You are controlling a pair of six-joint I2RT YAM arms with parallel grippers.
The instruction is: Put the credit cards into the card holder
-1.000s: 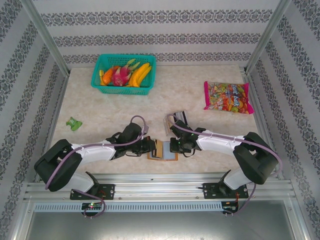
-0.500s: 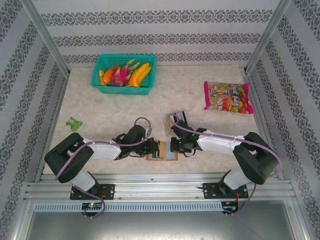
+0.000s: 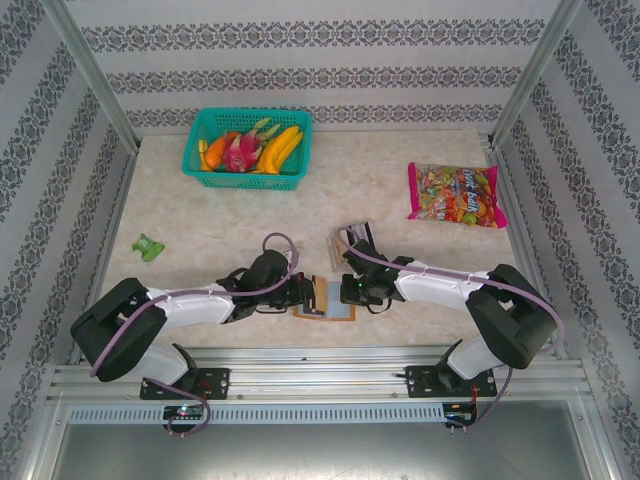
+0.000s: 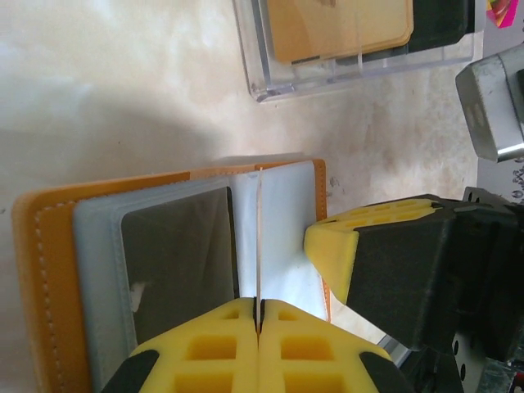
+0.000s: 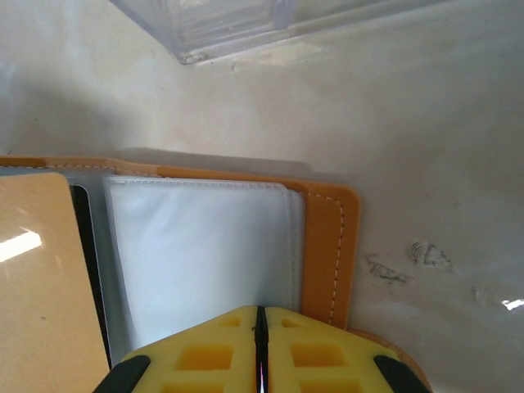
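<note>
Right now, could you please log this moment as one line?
left gripper: shut on tan card | right gripper: shut at edge of open card holder

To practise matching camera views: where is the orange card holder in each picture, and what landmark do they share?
Top external: card holder low centre, below the clear box.
Left wrist: card holder lower half, open.
Right wrist: card holder lower half, open.
Shared landmark: the clear box.

The left arm [image 3: 190,300] has swung its rear link back out to the left, after leaning inward 0.5 s ago. Its fingers [image 4: 221,348], pinching the thin tan plastic card [image 3: 320,296], have carried it slightly left over the open orange-brown leather-look card holder [image 4: 37,270].
</note>
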